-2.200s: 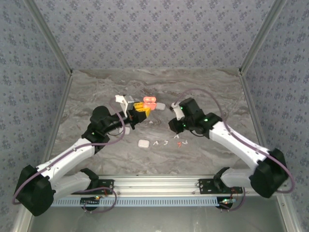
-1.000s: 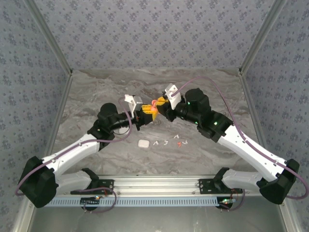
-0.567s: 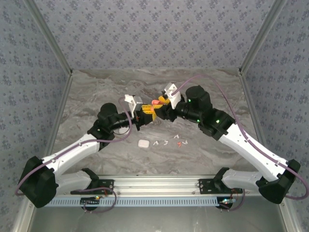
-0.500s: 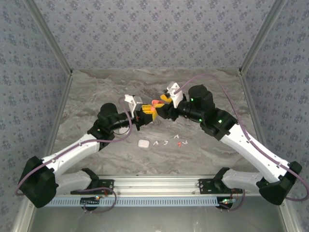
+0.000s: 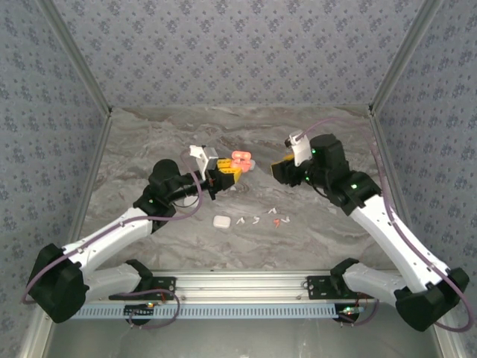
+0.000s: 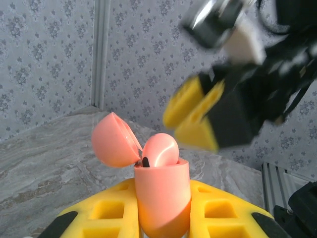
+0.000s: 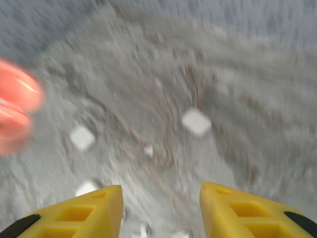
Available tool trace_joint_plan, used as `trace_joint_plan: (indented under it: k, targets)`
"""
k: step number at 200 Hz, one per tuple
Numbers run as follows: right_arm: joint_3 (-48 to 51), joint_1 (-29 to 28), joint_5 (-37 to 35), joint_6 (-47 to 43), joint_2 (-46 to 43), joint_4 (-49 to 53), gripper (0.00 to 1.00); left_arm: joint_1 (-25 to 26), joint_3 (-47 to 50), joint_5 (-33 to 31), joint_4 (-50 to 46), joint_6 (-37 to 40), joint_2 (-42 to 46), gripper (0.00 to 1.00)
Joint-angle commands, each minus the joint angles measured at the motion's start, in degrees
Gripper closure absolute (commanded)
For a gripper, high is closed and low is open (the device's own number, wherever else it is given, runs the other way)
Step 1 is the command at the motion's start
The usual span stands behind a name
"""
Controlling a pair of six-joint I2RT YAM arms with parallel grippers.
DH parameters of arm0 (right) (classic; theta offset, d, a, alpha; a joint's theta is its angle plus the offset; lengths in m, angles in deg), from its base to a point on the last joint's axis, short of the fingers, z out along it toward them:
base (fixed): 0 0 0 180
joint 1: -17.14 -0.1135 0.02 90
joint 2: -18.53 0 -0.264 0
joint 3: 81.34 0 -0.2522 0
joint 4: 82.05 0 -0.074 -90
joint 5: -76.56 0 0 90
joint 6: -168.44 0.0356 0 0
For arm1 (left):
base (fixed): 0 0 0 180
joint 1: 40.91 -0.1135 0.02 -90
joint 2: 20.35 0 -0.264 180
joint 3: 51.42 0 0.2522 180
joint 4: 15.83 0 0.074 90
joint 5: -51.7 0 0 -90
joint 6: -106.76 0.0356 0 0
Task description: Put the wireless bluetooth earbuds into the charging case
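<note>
A pink charging case [image 5: 240,159] is held above the table with my left gripper [image 5: 227,173] shut on it. In the left wrist view the case [image 6: 161,198] sits upright between my yellow fingers [image 6: 106,213]. Its lid [image 6: 113,140] is tipped open and a pink earbud [image 6: 160,149] sits in it. My right gripper [image 5: 280,170] hangs to the right of the case, apart from it. In the blurred right wrist view that gripper [image 7: 161,201] is open with nothing between its fingers. Loose white earbuds [image 5: 241,221] and a red one [image 5: 276,221] lie on the table.
A shut white case [image 5: 220,221] lies left of the loose earbuds. The right wrist view shows blurred white shapes [image 7: 196,122] on the marble table and the pink case [image 7: 15,111] at its left edge. Patterned walls close in the table's back and sides.
My right gripper was at the pink case a second ago; it has opened and drawn back to the right. The left gripper still holds the case in the same place.
</note>
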Motion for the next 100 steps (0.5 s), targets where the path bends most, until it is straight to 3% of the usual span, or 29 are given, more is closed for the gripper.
trace_joint_plan:
  k: [1, 42, 100]
  targets:
    - [3.92, 0.04, -2.08, 4.12, 3.85, 8.17, 0.55, 0.55, -0.37, -0.80, 1.17, 1.33, 1.21, 1.00]
    - [11.20, -2.82, -1.77, 7.53, 12.10, 6.65, 0.58, 0.48, -0.75, -0.72, 1.15, 1.13, 0.65, 1.00]
    - [12.33, -6.50, -3.84, 10.56, 22.73, 5.00, 0.60, 0.49, -0.79, -0.71, 0.98, 1.06, 0.91, 1.00]
